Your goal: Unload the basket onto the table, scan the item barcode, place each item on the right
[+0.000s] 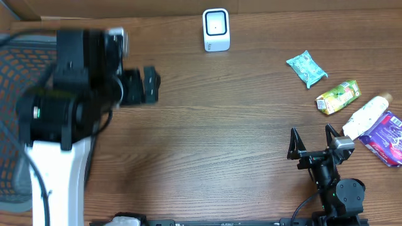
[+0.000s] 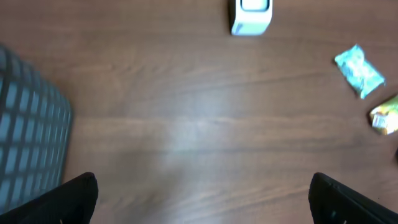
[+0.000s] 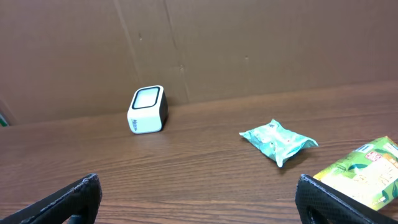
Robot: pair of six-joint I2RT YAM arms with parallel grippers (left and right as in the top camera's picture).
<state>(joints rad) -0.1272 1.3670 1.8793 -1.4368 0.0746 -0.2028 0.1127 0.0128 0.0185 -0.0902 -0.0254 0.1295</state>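
Hands first: my left hand [image 1: 146,86] hangs over the left of the overhead frame, fingers spread wide and holding nothing. My right hand [image 1: 312,143] sits at the lower right, just as splayed and just as empty. On the surface [image 1: 207,144] the white scanner [image 1: 216,29] stands at top centre, well apart from both. The items lie along the right edge (none in my grip): a teal packet [image 1: 306,68] highest, a green-yellow carton [image 1: 338,97] below it, then a white bottle [image 1: 366,117] touching a purple pouch [image 1: 386,138], just beside my right hand.
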